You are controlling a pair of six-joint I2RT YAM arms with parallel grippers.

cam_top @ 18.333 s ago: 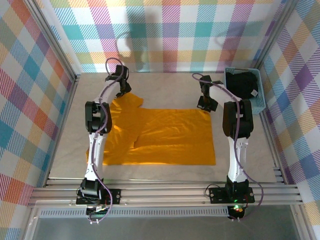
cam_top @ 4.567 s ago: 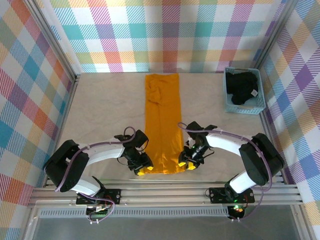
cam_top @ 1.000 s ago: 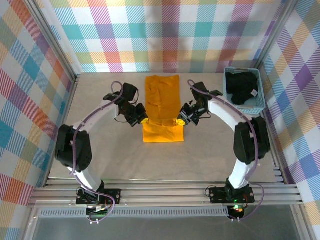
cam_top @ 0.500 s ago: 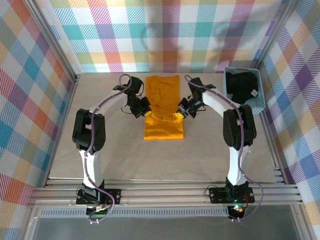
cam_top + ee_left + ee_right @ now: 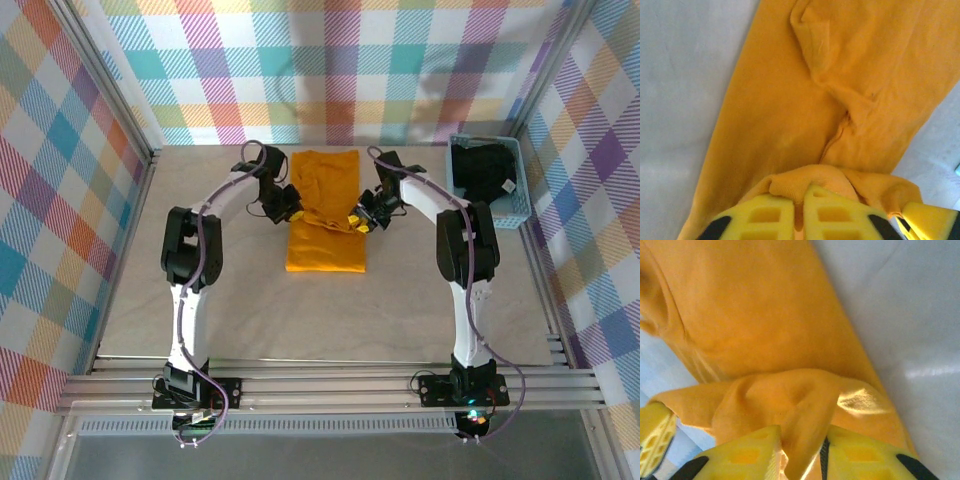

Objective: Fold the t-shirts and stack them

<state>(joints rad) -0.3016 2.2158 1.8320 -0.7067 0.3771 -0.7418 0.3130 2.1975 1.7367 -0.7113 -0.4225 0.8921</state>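
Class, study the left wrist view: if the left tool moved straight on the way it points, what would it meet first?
Probably the flat part of the orange t-shirt spread just ahead of the left tool, which is shut on that shirt's folded edge; depth is hard to judge.

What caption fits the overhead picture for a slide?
Left gripper pinches the orange t-shirt mid-fold as the right gripper opens; a black t-shirt sits in the blue basket.

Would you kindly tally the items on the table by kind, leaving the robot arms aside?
T-shirts: 2, the orange t-shirt and the black t-shirt
Baskets: 1, the light-blue basket holding the black one
Total: 3
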